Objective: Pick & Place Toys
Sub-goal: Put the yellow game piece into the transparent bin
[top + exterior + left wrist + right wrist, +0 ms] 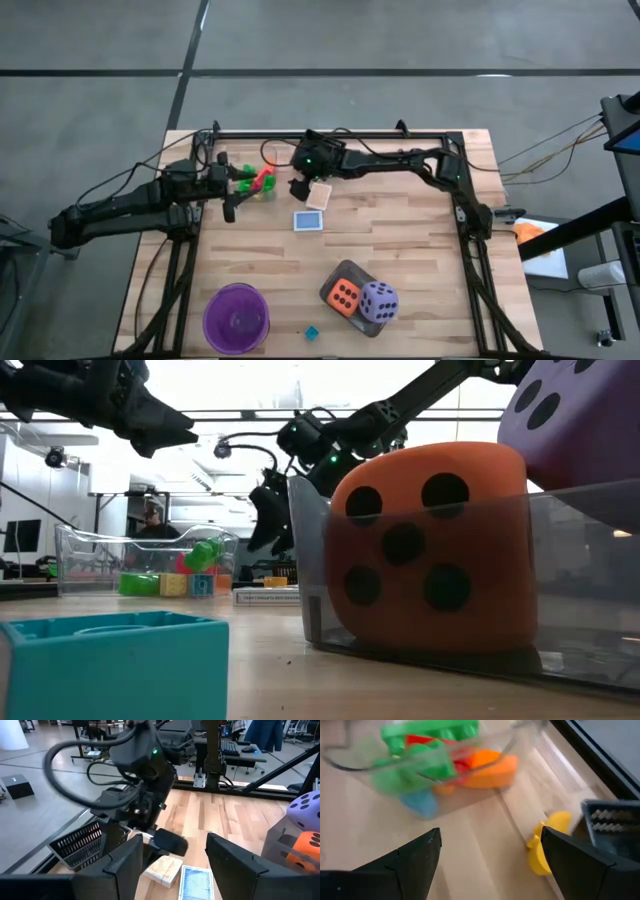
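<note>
The grey tray near the front of the wooden surface holds the orange die and the purple die side by side, touching. The purple bowl stands at the front left; I cannot tell whether anything lies in it. A clear container at the back left holds coloured building blocks: green, red, orange, blue. One teal block lies loose on the surface between bowl and tray.

The left gripper hangs just beside the clear container, its fingers apart with nothing between them. The right gripper is near the middle back, fingers spread wide and empty, beside a pale card; a blue-backed card lies just in front of that.

The low view shows the orange die pressed against the tray's clear wall and the teal block close to the camera. The right wrist and low views both show a yellow piece on the surface beside the container. The left wrist view shows both cards lying just beside each other
</note>
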Action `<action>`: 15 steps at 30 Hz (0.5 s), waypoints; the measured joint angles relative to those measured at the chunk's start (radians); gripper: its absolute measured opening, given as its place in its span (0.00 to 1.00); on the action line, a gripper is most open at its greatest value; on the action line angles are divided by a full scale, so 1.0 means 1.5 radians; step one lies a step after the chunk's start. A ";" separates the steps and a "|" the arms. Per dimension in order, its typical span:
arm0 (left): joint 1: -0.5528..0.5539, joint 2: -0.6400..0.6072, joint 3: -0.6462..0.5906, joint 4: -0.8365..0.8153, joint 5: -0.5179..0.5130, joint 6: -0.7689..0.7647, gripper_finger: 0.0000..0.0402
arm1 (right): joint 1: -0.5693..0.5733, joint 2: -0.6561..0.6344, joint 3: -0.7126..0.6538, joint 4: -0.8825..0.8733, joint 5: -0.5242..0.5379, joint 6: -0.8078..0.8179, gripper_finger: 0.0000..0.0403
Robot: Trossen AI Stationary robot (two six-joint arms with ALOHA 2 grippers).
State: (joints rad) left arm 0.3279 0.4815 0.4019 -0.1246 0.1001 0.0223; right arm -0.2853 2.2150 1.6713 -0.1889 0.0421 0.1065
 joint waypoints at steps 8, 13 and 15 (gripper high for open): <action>0.001 0.000 0.000 0.001 -0.002 -0.002 0.54 | -0.019 -0.002 -0.010 -0.012 -0.016 0.044 0.84; 0.001 0.000 0.000 0.007 -0.002 -0.015 0.54 | -0.020 -0.004 -0.010 -0.037 -0.019 0.083 0.84; 0.001 0.000 0.000 0.011 -0.002 -0.017 0.54 | -0.017 -0.004 -0.011 -0.047 -0.018 0.083 0.84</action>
State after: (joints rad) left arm 0.3286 0.4814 0.4019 -0.1079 0.0967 -0.0037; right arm -0.3107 2.2097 1.6554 -0.2600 0.0147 0.2306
